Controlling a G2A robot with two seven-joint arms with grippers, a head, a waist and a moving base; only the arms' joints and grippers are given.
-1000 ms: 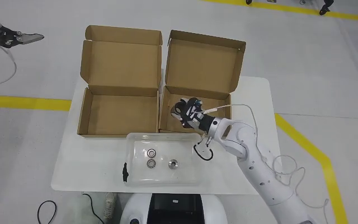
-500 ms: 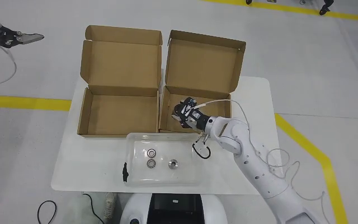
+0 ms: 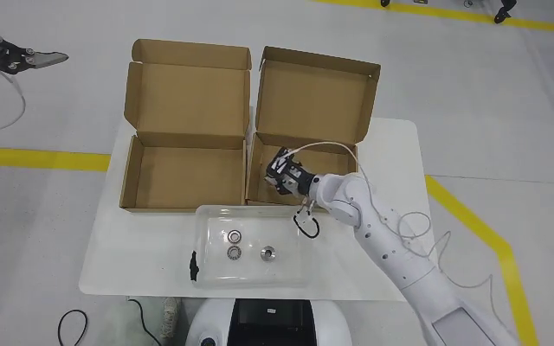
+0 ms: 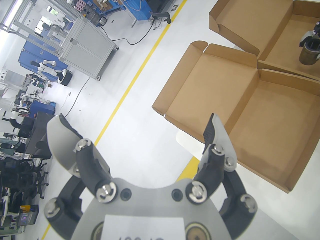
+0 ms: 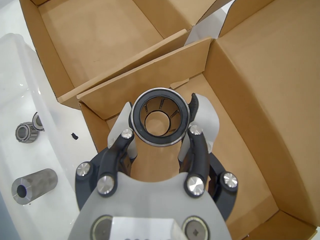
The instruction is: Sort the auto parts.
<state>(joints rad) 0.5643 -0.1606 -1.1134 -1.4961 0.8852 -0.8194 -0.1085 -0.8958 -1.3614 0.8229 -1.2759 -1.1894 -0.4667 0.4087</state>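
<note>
Cardboard first: two open boxes sit side by side on the far half of the white tabletop (image 3: pixel 394 164). The left box (image 3: pixel 182 177) is bare inside, and my right hand (image 3: pixel 283 169) hangs over the near-left corner of the right box (image 3: pixel 316 99). Just in front of them is a clear tray (image 3: pixel 203 229) with two bearings (image 3: pixel 235 234) and a grey cylinder (image 3: pixel 268 253) lying in it, plus a small black bit (image 3: pixel 193 265) at its left edge. The floor (image 3: pixel 467 78) around is pale grey, crossed by yellow lines (image 3: pixel 52 159).

From the left wrist, my left hand (image 4: pixel 136 123) is spread wide and carries nothing, out over the floor and well apart from the tabletop. Beyond the left box I can see the right hand gripping a dull metal sleeve (image 4: pixel 308 55), upright inside the right box. The room behind is a workshop: blue benches (image 4: pixel 136 2), a metal-framed enclosure (image 4: pixel 82 38), a cable (image 4: pixel 130 42) trailing on the floor.

From the right wrist, the fingers (image 5: pixel 205 116) are clamped on either side of the sleeve, which is black-rimmed and hollow, with cardboard showing through its bore. It sits within the box walls, close to that near-left corner. I cannot tell whether its lower end touches the box floor.

My read is that this is the drop-off for this part, with three more left in the tray. The next move calls for a short descent if there is any gap, a clean release, then a straight lift so the fingers clear the near wall before I go back to the tray
</note>
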